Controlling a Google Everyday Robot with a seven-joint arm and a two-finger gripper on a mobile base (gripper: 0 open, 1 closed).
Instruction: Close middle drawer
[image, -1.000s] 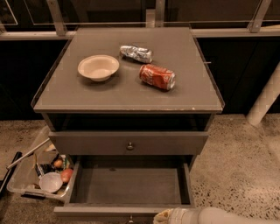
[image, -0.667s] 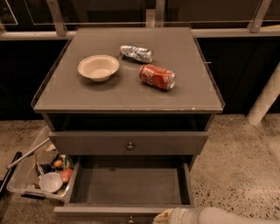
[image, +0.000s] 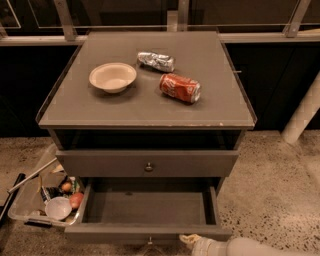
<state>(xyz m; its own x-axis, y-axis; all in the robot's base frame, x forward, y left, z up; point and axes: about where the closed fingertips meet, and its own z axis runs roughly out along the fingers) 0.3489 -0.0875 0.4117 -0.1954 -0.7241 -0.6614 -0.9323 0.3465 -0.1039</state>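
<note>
The middle drawer of the grey-brown cabinet is pulled far out and is empty inside. Its flat front runs along the bottom of the camera view, with the small round knob at its centre. My gripper, on a white arm that comes in from the bottom right, is at the drawer front just right of the knob. Whether it touches the front cannot be seen. The uppermost drawer above is shut. The lowest drawer is out of view.
On the cabinet top stand a beige bowl, a crushed silver can and a red soda can lying on its side. A clear bin of clutter sits on the floor to the left. A white post stands at the right.
</note>
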